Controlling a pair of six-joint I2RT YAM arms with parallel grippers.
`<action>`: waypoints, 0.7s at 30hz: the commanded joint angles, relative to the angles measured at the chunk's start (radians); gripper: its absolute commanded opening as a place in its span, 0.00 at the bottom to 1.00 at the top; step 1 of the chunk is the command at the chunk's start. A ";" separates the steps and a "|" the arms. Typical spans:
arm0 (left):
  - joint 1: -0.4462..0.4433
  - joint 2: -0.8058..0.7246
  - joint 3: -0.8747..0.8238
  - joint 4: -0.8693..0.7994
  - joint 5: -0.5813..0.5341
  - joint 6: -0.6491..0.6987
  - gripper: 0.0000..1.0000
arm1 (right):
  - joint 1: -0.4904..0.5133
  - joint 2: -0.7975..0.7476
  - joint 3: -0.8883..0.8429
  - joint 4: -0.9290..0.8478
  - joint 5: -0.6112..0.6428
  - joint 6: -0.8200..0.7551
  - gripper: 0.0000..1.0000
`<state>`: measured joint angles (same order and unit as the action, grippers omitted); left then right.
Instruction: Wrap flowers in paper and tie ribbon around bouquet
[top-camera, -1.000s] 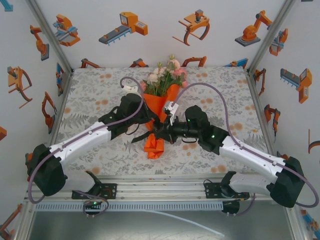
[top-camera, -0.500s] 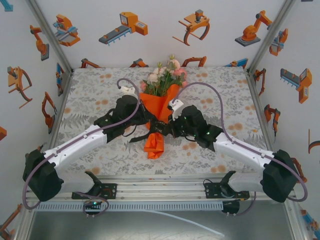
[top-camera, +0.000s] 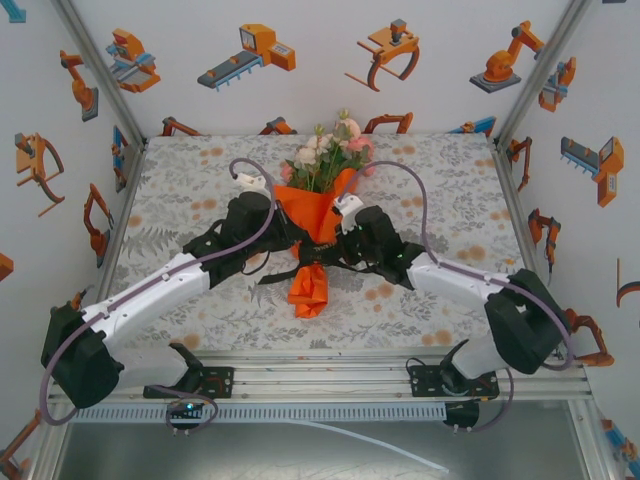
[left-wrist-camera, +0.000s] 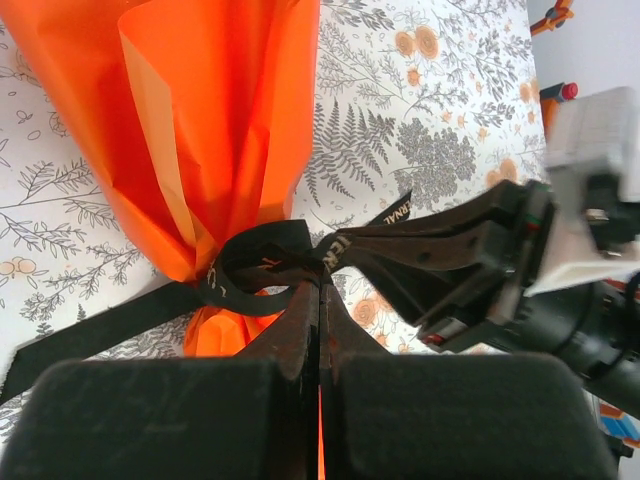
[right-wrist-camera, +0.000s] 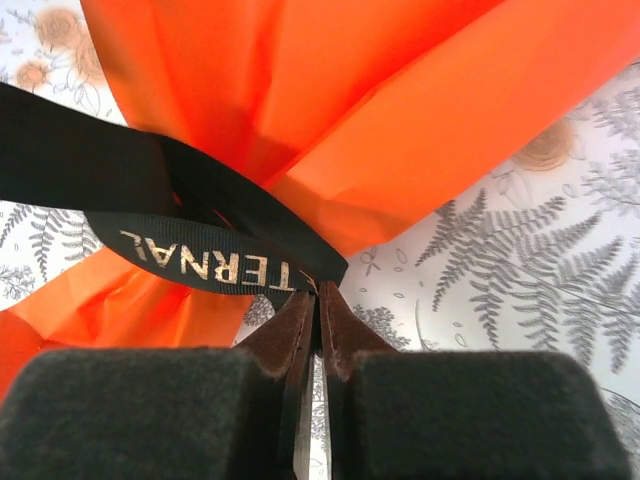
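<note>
**Left tool** (left-wrist-camera: 320, 292): jaws pressed flat together with no gap. The tips sit at the knot of a narrow black woven ribbon (right-wrist-camera: 200, 262) and appear to pinch one strand of it.

**Right tool** (right-wrist-camera: 318, 292): jaws all but closed, with only a hairline slit between them. The tips grip the lower edge of the ribbon, just beneath its pale gold capital lettering. In the left wrist view its dark fingers (left-wrist-camera: 440, 250) reach in from the right and meet the ribbon at the knot, close against the left tool's tips.

**Ribbon:** looped once around the pinched neck of the bouquet (top-camera: 318, 215) and crossed at the front. One free end lies flat on the cloth, running toward the lower left in the left wrist view. A short end sticks out over the right tool's fingers.

**Bouquet:** a cone of thin, matte, bright orange paper (left-wrist-camera: 200, 110), smooth and broadly folded above the tie. Below the tie it is crumpled into a short tail (top-camera: 310, 290). Pink, white and peach flowers (top-camera: 325, 150) with green leaves rise above the wide rim.

**Position:** the bouquet lies at the middle of the tabletop (top-camera: 200, 180), which is covered in a grey fern-and-orange-blossom print. It sits between the two tools, with the blossoms toward the far edge and the tail toward the arm bases.
</note>
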<state>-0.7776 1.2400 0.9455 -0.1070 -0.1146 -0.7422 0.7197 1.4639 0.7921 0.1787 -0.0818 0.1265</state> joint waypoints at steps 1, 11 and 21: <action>0.005 -0.022 -0.017 -0.014 0.000 0.020 0.00 | 0.003 0.037 0.002 0.064 -0.151 0.013 0.15; 0.025 -0.118 -0.112 -0.202 -0.234 0.036 0.22 | 0.005 -0.084 -0.144 0.153 -0.251 0.144 0.00; 0.119 -0.219 -0.310 -0.253 -0.155 -0.085 0.38 | 0.057 -0.057 -0.141 0.232 -0.384 0.177 0.11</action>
<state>-0.6720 1.0466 0.6411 -0.3241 -0.2829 -0.7937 0.7734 1.3972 0.6426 0.3584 -0.4133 0.2844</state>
